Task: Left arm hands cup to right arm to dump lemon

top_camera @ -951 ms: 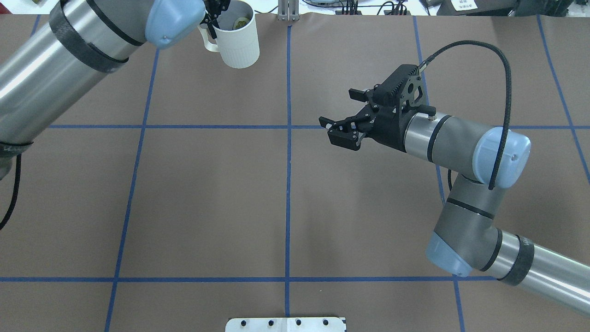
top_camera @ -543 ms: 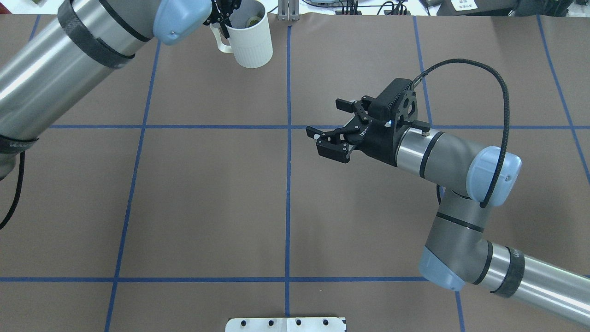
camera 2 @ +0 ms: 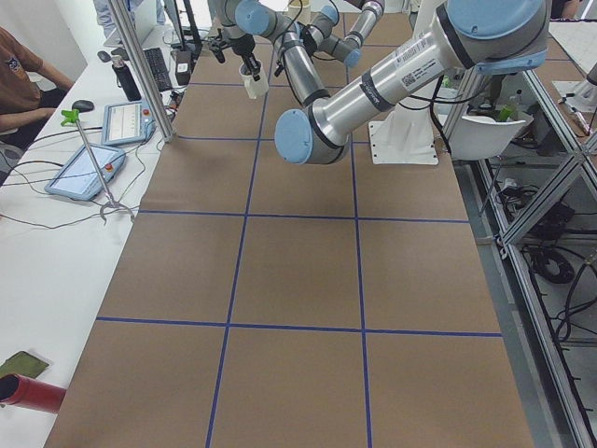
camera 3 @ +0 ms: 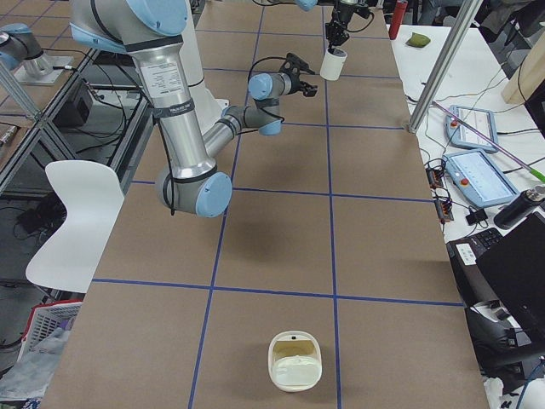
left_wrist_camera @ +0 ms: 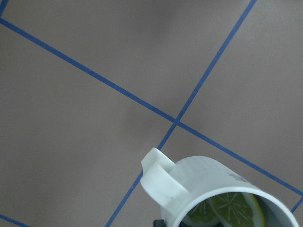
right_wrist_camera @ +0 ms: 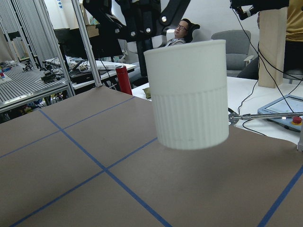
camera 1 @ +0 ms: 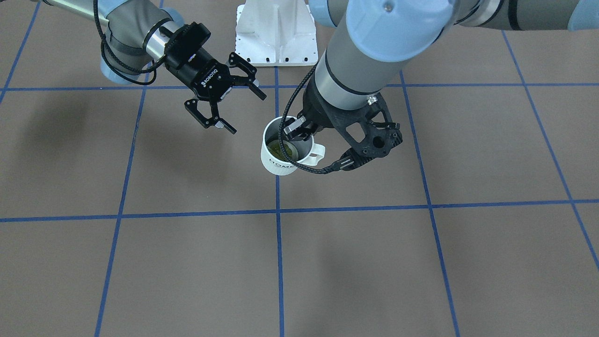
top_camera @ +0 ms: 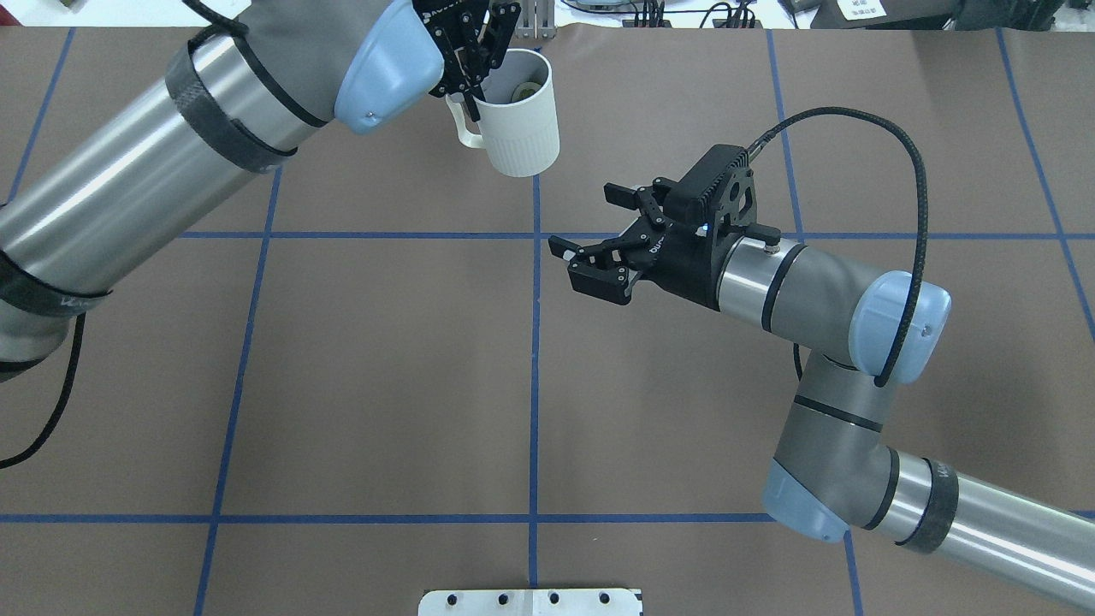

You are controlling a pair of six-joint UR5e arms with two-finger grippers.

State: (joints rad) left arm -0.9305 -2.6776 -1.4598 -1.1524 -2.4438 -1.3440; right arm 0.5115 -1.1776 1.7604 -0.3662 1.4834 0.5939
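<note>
1. The left gripper (top_camera: 473, 75) pinches the cup (top_camera: 519, 128) by its rim beside the handle (top_camera: 458, 130). The cup hangs upright, clear above the table (top_camera: 385, 359), past the middle toward the operators' edge.
2. Lemon (left_wrist_camera: 227, 209) slices lie inside.
3. The right gripper (top_camera: 586, 221), spread wide and empty, is near the cup but apart. The cup lies ahead of it, toward the robot's left, handle turned away.
4. "ROBOTIQ" marks the right gripper; "HOM…" shows on the cup.
</note>
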